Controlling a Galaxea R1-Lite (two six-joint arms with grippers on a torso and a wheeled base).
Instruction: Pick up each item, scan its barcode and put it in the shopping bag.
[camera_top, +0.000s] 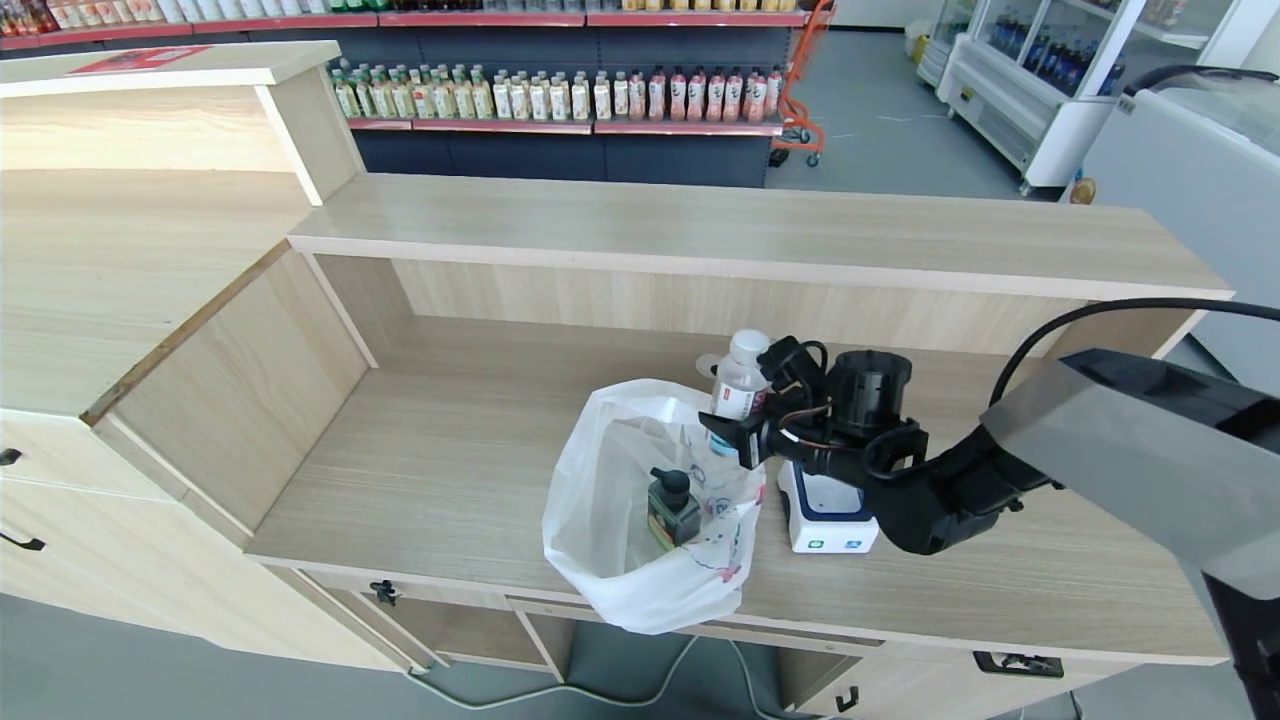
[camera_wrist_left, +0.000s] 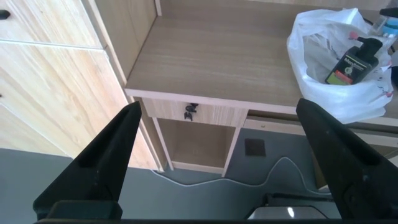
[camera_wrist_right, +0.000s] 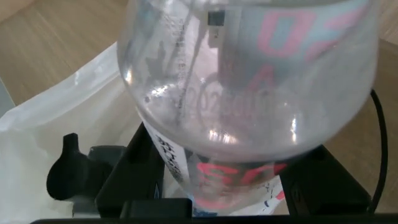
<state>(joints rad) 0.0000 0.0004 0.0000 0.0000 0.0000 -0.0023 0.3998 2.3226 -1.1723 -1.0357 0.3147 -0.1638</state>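
A clear water bottle with a white cap and a red-and-white label is held upright in my right gripper, which is shut on it just above the right rim of the white shopping bag. In the right wrist view the bottle's clear upper part looms close, with the bag below it. A dark green pump bottle stands inside the bag, also seen from the left wrist. My left gripper hangs open, high in front of the counter, away from the bag.
A white barcode scanner stands on the wooden counter right of the bag, under my right arm. A raised counter shelf runs behind. Drawers and a cable lie below the counter front.
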